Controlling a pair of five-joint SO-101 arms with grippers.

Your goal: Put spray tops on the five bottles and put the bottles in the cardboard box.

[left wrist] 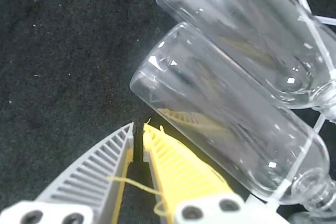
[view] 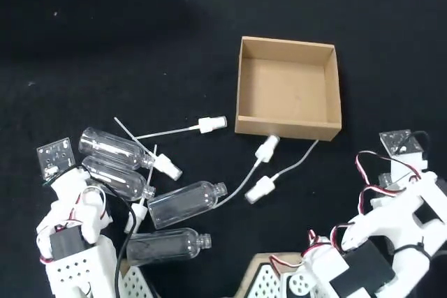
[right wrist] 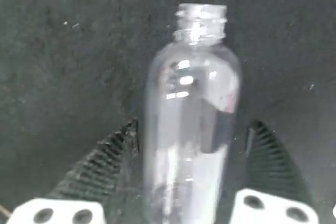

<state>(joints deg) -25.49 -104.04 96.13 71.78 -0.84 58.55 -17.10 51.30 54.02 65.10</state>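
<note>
Four clear bottles lie at the left of the black table: one (view: 115, 148) with a white spray top (view: 167, 167) at its neck, a second (view: 115, 178) beside it, a third (view: 185, 204) and a fourth (view: 167, 246) nearer the front. My left gripper (view: 78, 181) is shut and empty, its tips (left wrist: 139, 132) just off the base of the second bottle (left wrist: 231, 135). My right gripper (right wrist: 191, 127) stands open, with a fifth capless bottle (right wrist: 191, 108) lying between its fingers, small gaps on both sides. The cardboard box (view: 335, 88) is empty.
Loose spray tops with long tubes lie near the box: one (view: 213, 123) to its left, two (view: 267, 148) (view: 260, 188) in front of it. Another (view: 133, 218) lies among the bottles. Both arm bases stand at the table's front edge.
</note>
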